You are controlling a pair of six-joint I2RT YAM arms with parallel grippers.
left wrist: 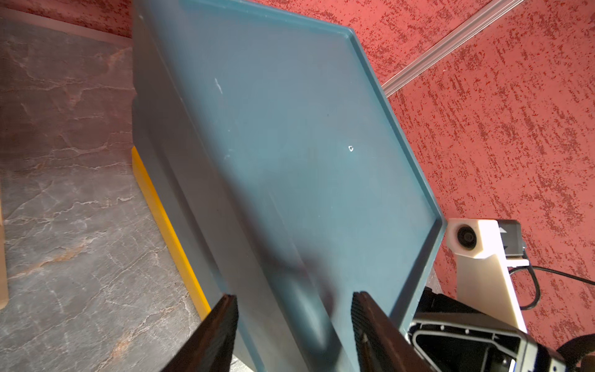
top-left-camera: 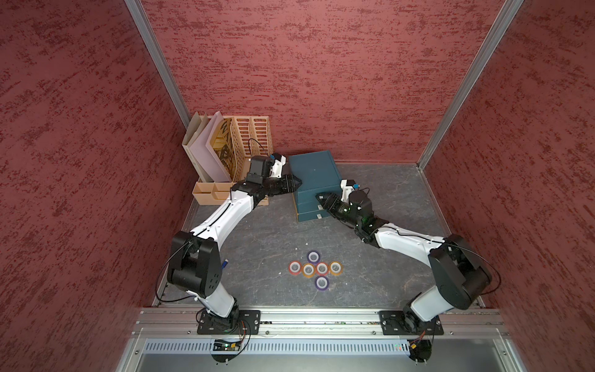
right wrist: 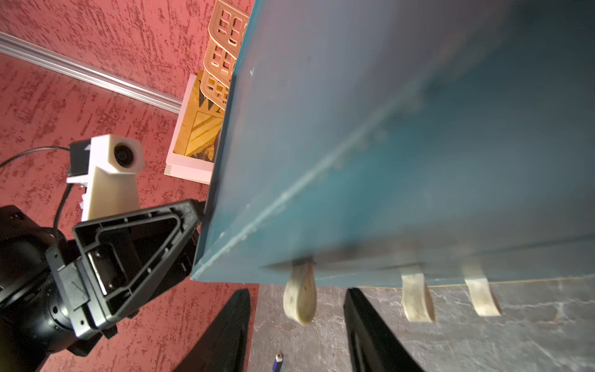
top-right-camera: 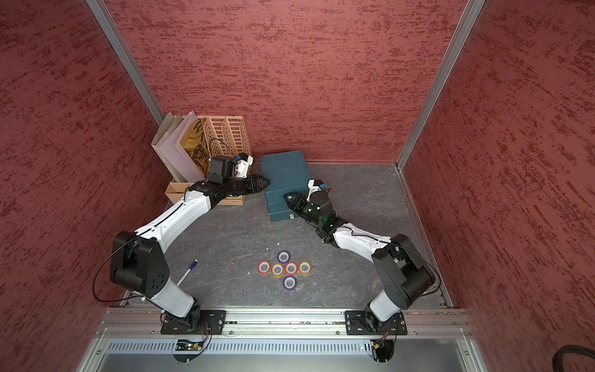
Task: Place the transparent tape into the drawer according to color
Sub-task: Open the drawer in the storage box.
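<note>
Nearest the robot's base, the six tape rolls (top-left-camera: 322, 268) lie flat in a tight cross on the table (top-left-camera: 264, 232), about midway between the two arms and untouched; none is in a drawer. Farther back, the right gripper (right wrist: 297, 293) faces the front of the drawer cabinet (top-left-camera: 314, 174). Its jaws are apart on either side of a pale pull tab (right wrist: 299, 302) that hangs edge-on between them, apparently touching neither. This looks like the top drawer's tab, and the drawer would slide out toward that arm. Beyond, the left gripper (left wrist: 294, 299) has its jaws apart astride the cabinet's upper side edge, seemingly to steady it; contact cannot be confirmed. All drawers look shut, so their colours are hidden, save a yellow strip (left wrist: 167, 225) at the cabinet's foot.
</note>
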